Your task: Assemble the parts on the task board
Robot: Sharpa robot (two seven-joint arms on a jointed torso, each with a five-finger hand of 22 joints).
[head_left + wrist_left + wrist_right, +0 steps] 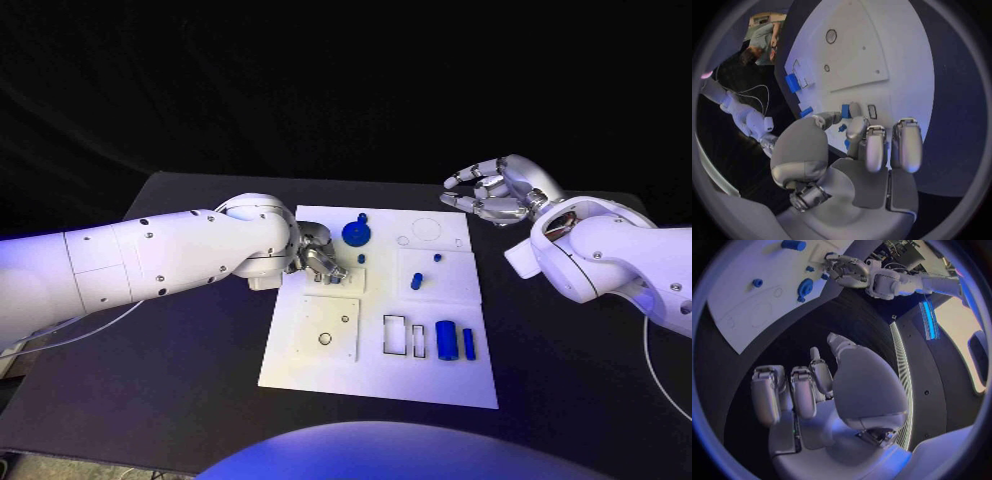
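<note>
The left robot hand, silver and many-fingered, sits left of centre in the head view, fingertips pointing down above the upper left part of the white rectangular task board. In the left wrist view its fingers curl over a small blue plastic piece at their tips; whether they pinch it or merely hover above it I cannot tell. The right robot hand hangs at the upper right, off the board over the black counter, fingers loosely curled and apart, holding nothing.

Around the left hand lie a round blue disc with a knob, a short blue peg, and, lower right on the board, two upright blue blocks beside empty rectangular slots.

The parts look small, rigid, light and probably smooth, so likely to slip; best pinched across opposite flat sides. The disc stands close beside the left hand and could be knocked.
</note>
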